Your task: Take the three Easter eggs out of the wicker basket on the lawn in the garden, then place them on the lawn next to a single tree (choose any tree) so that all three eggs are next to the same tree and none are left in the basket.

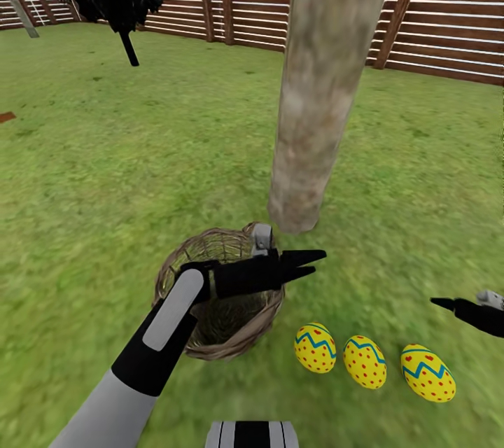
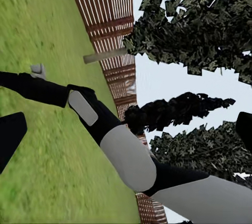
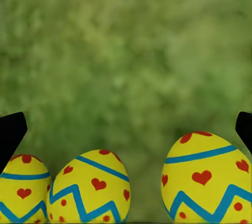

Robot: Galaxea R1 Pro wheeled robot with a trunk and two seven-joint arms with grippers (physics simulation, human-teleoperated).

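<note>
Black end effectors both empty, all three eggs out on the grass

Left end effector (image 1: 308, 262) hung over the wicker basket (image 1: 210, 346), jaws wide apart; right end effector (image 1: 448, 304) sat spread, gripping nothing, above the Easter eggs (image 1: 364, 362). Eggs lay in a row on the lawn (image 1: 105, 154) near the tree (image 1: 318, 84). Basket looked empty, so I'd just lift clear without bumping anything. Left arm stretched forward across the basket.

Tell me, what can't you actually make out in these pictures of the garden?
- Head view: the left claw and its arm cover part of the wicker basket, so its bottom is partly hidden.
- Head view: the tree runs off the top edge; its crown is cut off.
- Head view: the right claw is cut by the right edge.
- Right wrist view: the Easter eggs are cut by the bottom edge; the lawn beyond is blurred.
</note>
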